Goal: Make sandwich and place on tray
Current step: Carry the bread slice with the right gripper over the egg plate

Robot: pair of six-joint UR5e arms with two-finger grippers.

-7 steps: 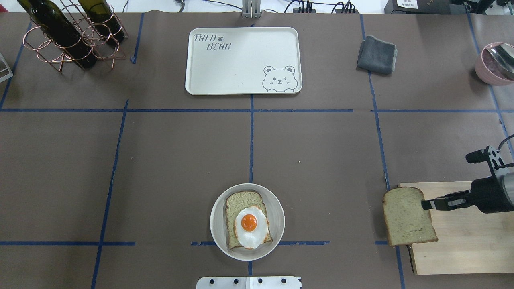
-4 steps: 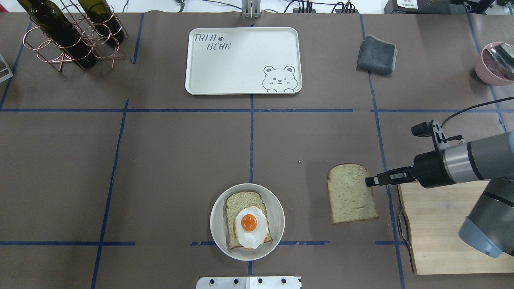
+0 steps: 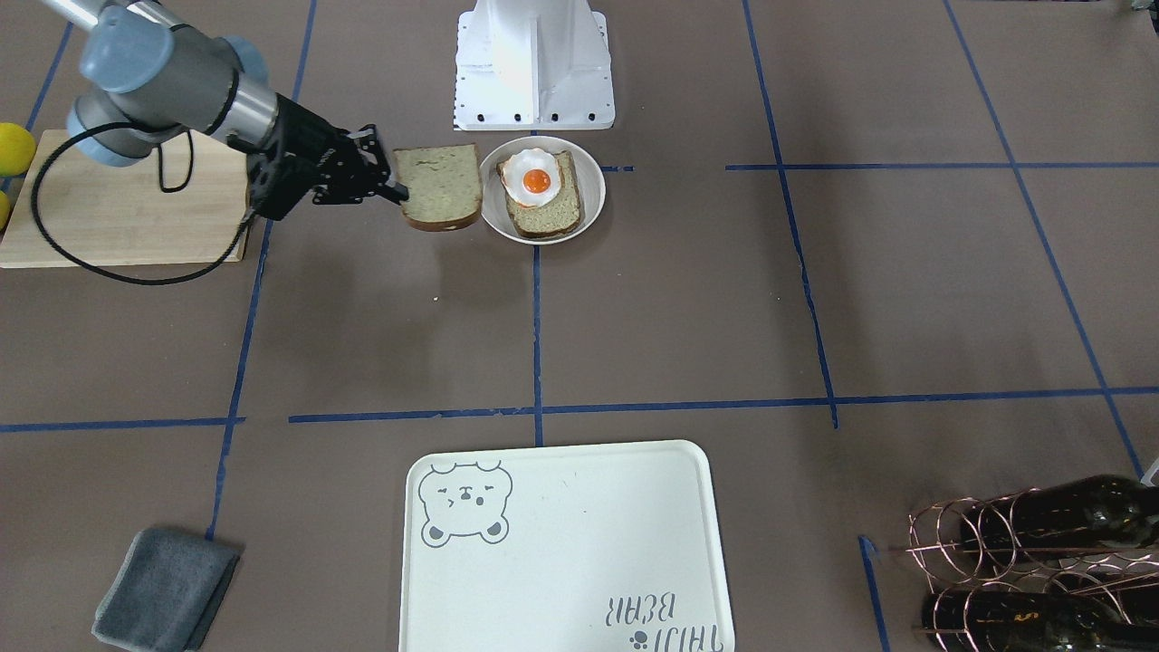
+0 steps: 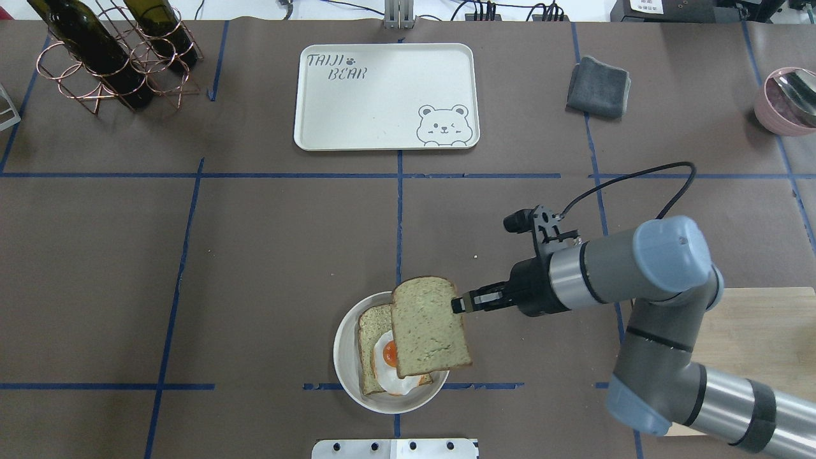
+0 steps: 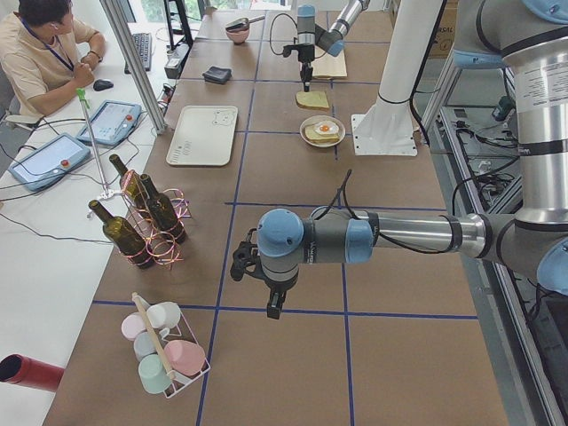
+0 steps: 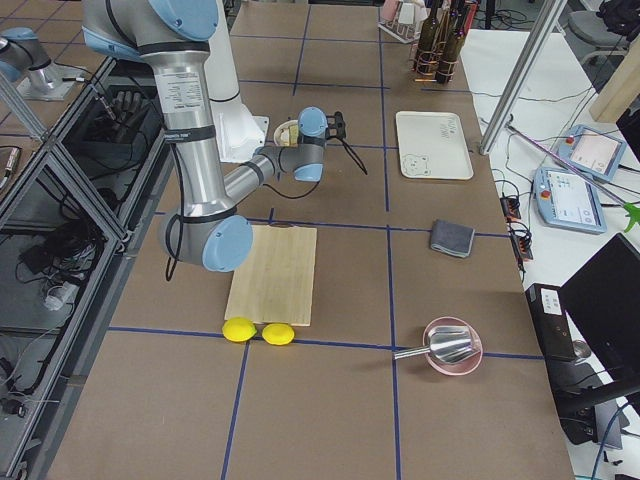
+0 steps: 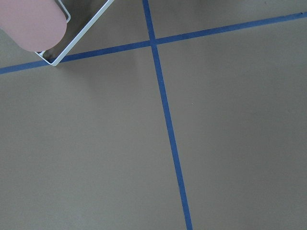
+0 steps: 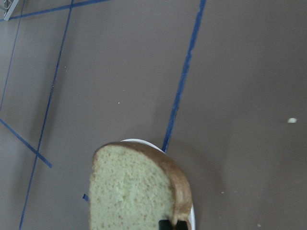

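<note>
**Bringing the top slice in over the bowl with my right end effector**

My right end effector (image 4: 456, 305) is clenching the top slice (image 4: 428, 328) by its right edge, lifted off the tabletop (image 4: 255, 255). In the overhead view the slice is overlapping the right half of the bowl (image 4: 343, 360) at lower centre. The lower slice (image 4: 368, 325) and egg (image 4: 386, 363) are lying just left of it and slightly lower in the frame. Both slices are running their long axes top to bottom, domed crusts upward, so I am judging that a short leftward shift is needed before lowering. My left end effector (image 5: 276, 306) is hanging well apart, and I cannot tell whether it is released. The tray (image 4: 382, 95) is waiting at upper centre, the grey cloth (image 4: 599, 86) is at upper right and the cutting board (image 4: 765, 325) is at the right edge, none of them in the way.
</note>
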